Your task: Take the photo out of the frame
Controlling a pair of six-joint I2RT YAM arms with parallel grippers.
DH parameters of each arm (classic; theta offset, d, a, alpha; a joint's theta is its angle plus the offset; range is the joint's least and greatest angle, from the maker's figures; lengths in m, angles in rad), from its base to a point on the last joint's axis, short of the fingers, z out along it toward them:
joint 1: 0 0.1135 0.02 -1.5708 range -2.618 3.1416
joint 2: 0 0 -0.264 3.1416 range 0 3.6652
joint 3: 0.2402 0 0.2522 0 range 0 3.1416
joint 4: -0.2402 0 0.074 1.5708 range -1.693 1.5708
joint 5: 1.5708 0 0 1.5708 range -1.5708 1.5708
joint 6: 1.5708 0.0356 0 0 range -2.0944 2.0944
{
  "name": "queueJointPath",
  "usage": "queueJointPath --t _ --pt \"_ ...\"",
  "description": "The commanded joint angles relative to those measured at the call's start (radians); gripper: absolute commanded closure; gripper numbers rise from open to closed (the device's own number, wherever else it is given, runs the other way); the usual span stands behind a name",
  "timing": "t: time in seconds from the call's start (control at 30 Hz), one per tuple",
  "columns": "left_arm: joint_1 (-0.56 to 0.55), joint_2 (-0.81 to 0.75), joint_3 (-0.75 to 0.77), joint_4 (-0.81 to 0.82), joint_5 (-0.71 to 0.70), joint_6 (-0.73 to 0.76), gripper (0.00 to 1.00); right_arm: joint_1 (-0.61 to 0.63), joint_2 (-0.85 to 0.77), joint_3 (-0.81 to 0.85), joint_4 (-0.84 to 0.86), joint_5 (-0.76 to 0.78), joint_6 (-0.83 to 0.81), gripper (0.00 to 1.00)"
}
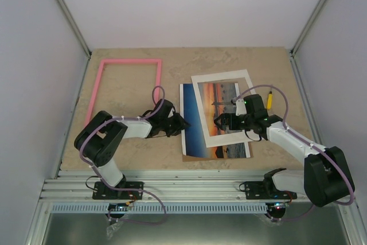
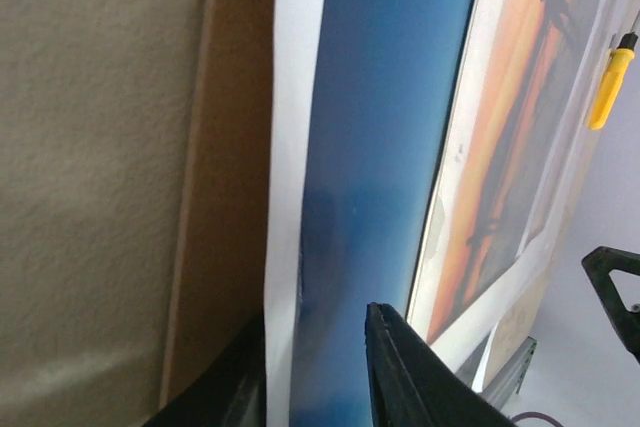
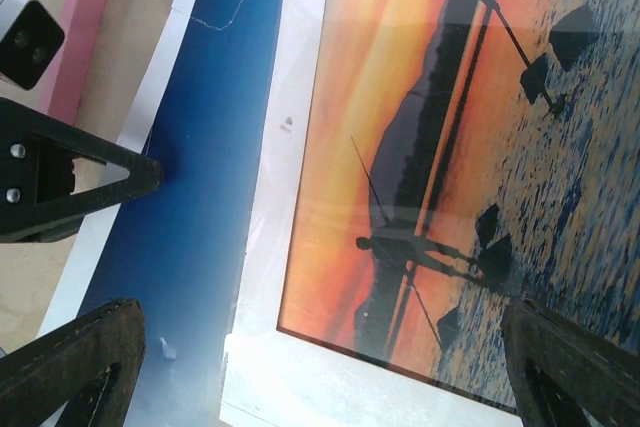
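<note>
the photo (image 1: 192, 120) has its left edge between fingers of the left hand (image 1: 181, 123).

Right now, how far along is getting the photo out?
Done: frame lies empty, away from the photo. In hand: left gripper at the photo's left edge; right gripper open above the mat. Left: photo sits under the mat on the backing board; slide it free.

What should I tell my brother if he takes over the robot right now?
Left hand: fingers on either side of the photo's left edge; I can't tell if it grips yet.
Right hand: wide open over the white mat.
The frame lies empty at the far left. The photo lies on the brown board, partly under the mat.
Done: the photo is out of the frame.
Left: probably sliding it clear of the mat.
</note>
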Motion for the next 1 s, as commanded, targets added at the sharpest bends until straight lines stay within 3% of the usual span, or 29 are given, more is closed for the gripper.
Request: queueJointPath --t 0.0,0.2,0.37,0.53,0.97 --pt "0.015 0.024 0.011 0.053 -0.025 0.014 0.76 0.005 0.001 0.015 0.002 -0.017 -0.018 0.02" --pt "0.026 0.044 0.022 0.082 -0.012 0.046 0.81 0.005 0.001 0.015 0.003 -0.021 -0.02 0.02" --pt "0.027 0.041 0.045 0.044 -0.012 0.105 0.91 0.005 0.002 0.016 0.005 -0.025 -0.023 0.02" --pt "0.029 0.016 0.08 -0.052 -0.041 0.183 1.0 0.005 0.004 0.018 0.007 -0.025 -0.026 0.02" --pt "0.03 -0.17 0.193 -0.454 -0.192 0.357 1.0 0.005 0.011 0.039 0.012 -0.019 -0.033 0.02"
